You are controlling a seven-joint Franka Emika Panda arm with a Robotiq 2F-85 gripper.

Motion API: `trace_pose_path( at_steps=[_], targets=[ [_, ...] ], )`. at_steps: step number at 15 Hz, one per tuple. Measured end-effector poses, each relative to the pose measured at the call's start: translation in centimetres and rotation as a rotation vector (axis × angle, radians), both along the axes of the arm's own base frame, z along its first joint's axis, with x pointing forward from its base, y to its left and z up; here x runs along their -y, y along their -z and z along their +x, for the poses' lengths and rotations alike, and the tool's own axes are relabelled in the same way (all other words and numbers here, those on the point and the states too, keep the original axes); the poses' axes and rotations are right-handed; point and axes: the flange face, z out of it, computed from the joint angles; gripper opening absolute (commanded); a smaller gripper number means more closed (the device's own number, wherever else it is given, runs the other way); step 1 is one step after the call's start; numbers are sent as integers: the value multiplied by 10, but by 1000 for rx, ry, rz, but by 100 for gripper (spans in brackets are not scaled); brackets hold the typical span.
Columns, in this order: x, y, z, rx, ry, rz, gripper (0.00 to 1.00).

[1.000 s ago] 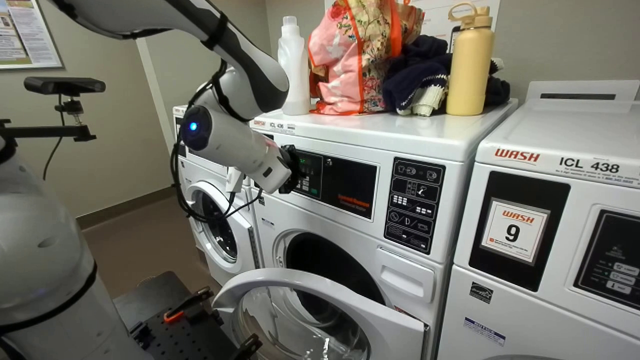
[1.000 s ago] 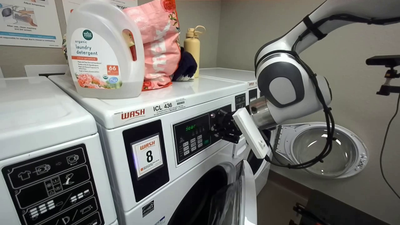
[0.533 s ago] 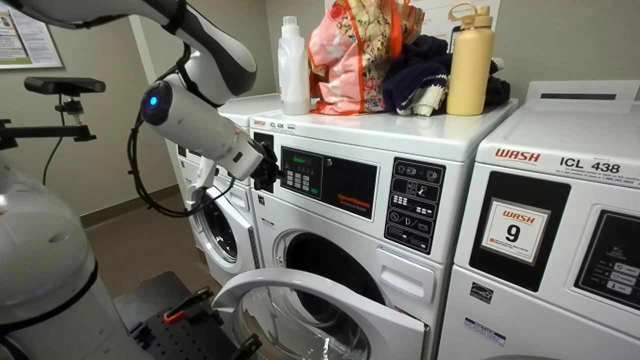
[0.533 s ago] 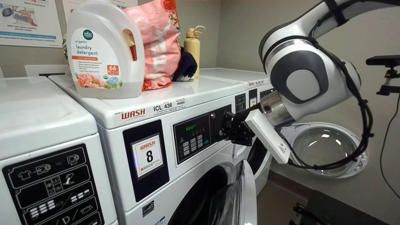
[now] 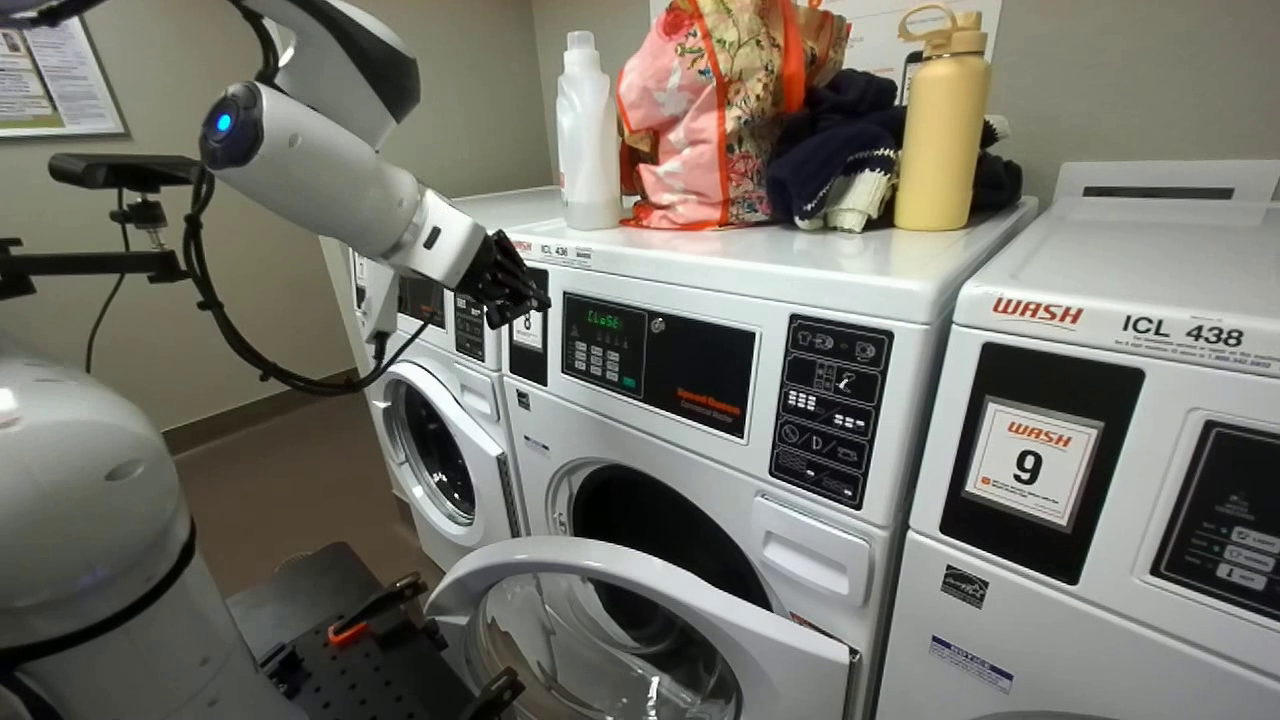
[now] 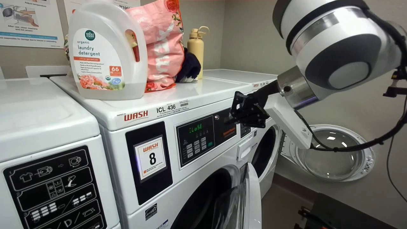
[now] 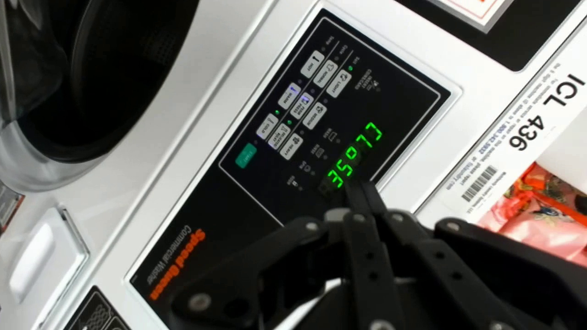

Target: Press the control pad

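The control pad is a block of small pale grey buttons in rows on the black panel of a white washer. It shows in both exterior views (image 5: 597, 358) (image 6: 196, 147) and in the wrist view (image 7: 301, 106). A green start button sits at its edge, and the green display beside it reads "CLoSE". My gripper (image 5: 540, 302) is shut and empty, in front of the washer and apart from the pad. It also shows in an exterior view (image 6: 232, 120). In the wrist view its closed fingertips (image 7: 364, 190) overlap the panel beside the display. The buttons are unobstructed.
The washer's round door (image 5: 640, 570) hangs open below the panel. A detergent bottle (image 6: 108, 57), a floral bag (image 5: 690, 130), dark cloth (image 5: 830, 140) and a yellow bottle (image 5: 940, 140) stand on top. Another washer (image 5: 1060, 600) stands beside it.
My gripper has drawn back and up from the washer's panel, uncovering the pad in an exterior view. The display has changed from "door" to "CLoSE".
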Motion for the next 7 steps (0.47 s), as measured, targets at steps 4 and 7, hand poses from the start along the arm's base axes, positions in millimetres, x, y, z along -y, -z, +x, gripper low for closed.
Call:
trace_pose_path(
  at_steps=[4, 7],
  targets=[
    [-11, -12, -9, 13, -31, -34, 0],
    [-13, -16, -11, 18, -51, -40, 0]
  ],
)
